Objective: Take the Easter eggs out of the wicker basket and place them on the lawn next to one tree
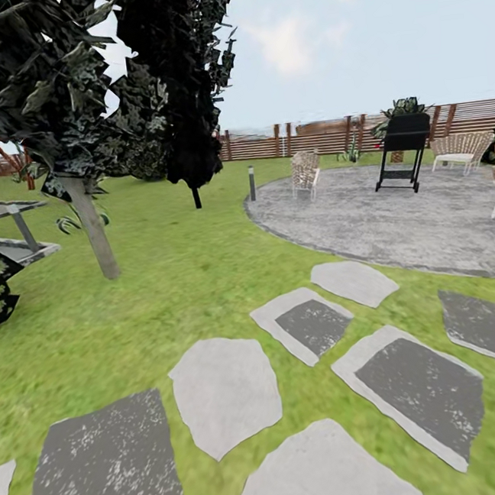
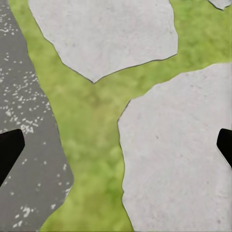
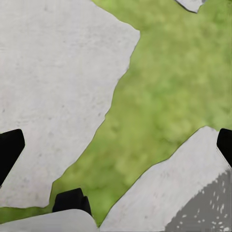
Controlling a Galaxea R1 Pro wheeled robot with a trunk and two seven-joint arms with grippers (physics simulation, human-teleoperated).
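Nothing looks done yet: both my grippers carry nothing, and no basket or egg lies between my fingers. My left gripper [image 2: 116, 145] hangs spread wide over a strip of lawn [image 2: 89, 121] between stepping stones [image 2: 179, 159]; my right gripper [image 3: 116, 145] seems equally spread, though only its finger edges show. Ahead stands a pale, straight-trunked tree [image 1: 91, 227], perhaps my target.

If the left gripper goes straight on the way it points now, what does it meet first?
Probably the ground: the left gripper points down at a strip of lawn between a pale stepping stone and a dark one. Nothing stands in between, though depth is unclear.
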